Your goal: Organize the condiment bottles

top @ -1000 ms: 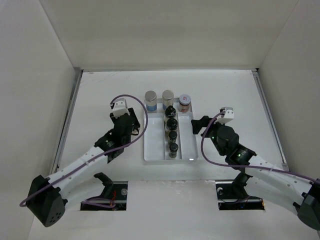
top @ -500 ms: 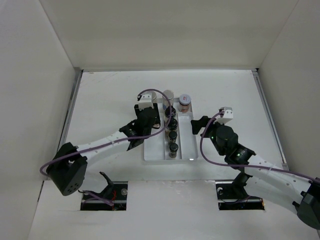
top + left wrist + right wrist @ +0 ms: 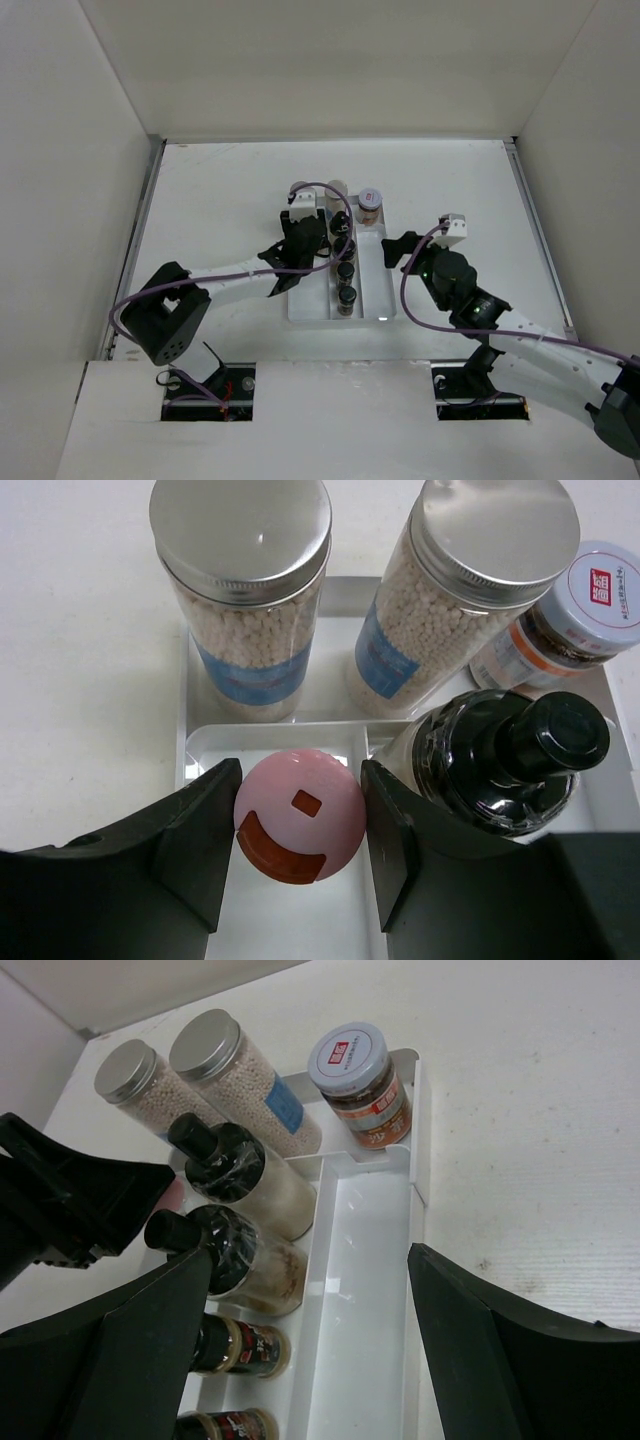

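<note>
My left gripper [image 3: 298, 782] is shut on a small pink-capped bottle [image 3: 300, 815] and holds it over the back of the left compartment of the white tray [image 3: 290, 732]. In the top view the left gripper [image 3: 306, 238] is at the tray's left side. Two silver-lidded cylinders [image 3: 242, 590] [image 3: 470, 580] and a pinkish-lidded jar [image 3: 590, 600] stand in the back row. A cream black-capped bottle [image 3: 510, 760] is just right of my fingers. My right gripper [image 3: 310, 1252] is open and empty above the right compartment [image 3: 365, 1290]. Small dark bottles [image 3: 346, 284] fill the middle column.
The white divided tray [image 3: 340, 318] sits mid-table between both arms. Table edges and white walls enclose the workspace. The right arm [image 3: 450, 275] rests to the right of the tray.
My left arm has swung right from beside the tray to over its left compartment, near the back row. The right arm has not moved.
</note>
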You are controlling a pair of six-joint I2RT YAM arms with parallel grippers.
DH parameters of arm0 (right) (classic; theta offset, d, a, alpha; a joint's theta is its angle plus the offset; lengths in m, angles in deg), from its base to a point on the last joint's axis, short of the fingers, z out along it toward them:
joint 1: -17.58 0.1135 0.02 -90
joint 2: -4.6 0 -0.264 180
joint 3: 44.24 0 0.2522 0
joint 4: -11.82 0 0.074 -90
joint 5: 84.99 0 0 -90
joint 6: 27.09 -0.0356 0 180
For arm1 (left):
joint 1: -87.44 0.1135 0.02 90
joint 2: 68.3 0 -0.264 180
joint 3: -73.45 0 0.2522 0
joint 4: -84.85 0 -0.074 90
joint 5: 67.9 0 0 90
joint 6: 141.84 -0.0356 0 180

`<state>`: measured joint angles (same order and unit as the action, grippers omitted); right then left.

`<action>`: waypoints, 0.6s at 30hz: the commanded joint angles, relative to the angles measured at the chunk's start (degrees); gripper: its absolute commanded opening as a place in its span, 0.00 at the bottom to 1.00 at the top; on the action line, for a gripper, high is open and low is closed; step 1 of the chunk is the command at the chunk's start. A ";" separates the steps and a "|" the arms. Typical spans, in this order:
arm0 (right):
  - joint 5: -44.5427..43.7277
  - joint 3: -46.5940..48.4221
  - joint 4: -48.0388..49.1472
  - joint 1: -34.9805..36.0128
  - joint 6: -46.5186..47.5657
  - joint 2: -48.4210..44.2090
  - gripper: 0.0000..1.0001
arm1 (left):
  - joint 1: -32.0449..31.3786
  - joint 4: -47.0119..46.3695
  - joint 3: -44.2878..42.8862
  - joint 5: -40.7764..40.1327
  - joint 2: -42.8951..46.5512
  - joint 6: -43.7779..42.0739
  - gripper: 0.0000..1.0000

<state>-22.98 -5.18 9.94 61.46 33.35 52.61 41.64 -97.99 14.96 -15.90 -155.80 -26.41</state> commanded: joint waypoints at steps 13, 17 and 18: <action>-8.38 -2.27 6.83 -1.03 0.29 -4.05 1.00 | -2.58 -5.55 6.04 -4.89 10.75 -1.70 1.00; -10.42 -1.49 6.67 -2.34 0.38 -4.07 1.00 | -3.11 -5.02 11.93 -6.30 22.78 -1.70 1.00; -10.25 -0.44 5.71 -3.13 0.21 -3.28 1.00 | -2.85 -4.85 13.69 -5.78 26.21 -1.61 1.00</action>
<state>-30.13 -7.54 13.24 59.87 33.33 48.83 38.82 -100.48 25.54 -19.74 -137.94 -27.65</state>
